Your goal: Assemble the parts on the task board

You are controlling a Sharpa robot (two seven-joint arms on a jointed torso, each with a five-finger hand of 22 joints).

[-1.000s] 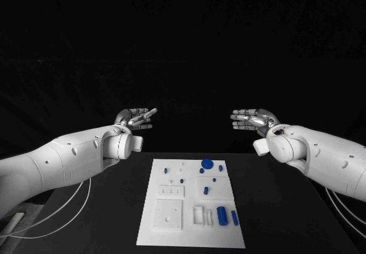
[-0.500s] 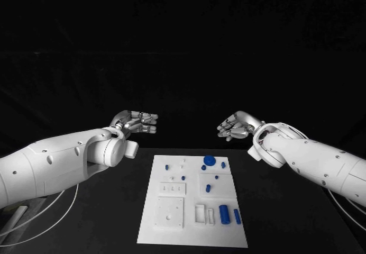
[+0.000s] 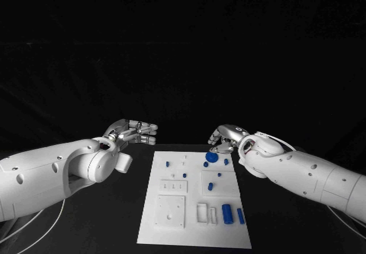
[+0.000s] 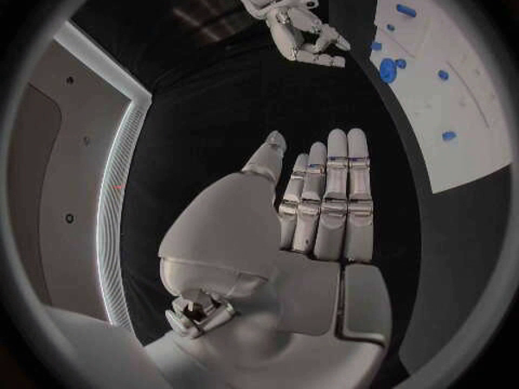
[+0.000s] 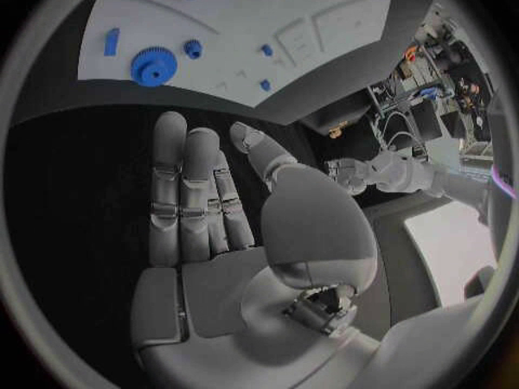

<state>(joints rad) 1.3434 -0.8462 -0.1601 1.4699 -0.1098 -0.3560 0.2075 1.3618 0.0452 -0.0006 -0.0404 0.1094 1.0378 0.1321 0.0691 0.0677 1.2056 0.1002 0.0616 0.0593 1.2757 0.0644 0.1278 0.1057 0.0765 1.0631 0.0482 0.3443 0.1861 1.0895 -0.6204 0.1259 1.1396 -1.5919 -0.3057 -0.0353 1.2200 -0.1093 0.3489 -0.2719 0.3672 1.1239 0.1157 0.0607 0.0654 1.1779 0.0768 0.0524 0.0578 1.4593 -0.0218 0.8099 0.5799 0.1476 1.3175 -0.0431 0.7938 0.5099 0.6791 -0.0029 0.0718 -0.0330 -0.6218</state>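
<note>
Reaching stage, nothing picked yet. Your right hand (image 3: 222,141) hovers just past the far end of the task board (image 3: 194,222), near the blue gear (image 3: 211,157), fingers straight, close together, empty. Your left hand (image 3: 134,132) hangs off the board's far left corner, fingers extended, holding nothing. Small blue parts (image 3: 227,212) lie scattered on the board, none seated that you can confirm. Next you likely need to lower the right hand onto the gear and pinch it.
</note>
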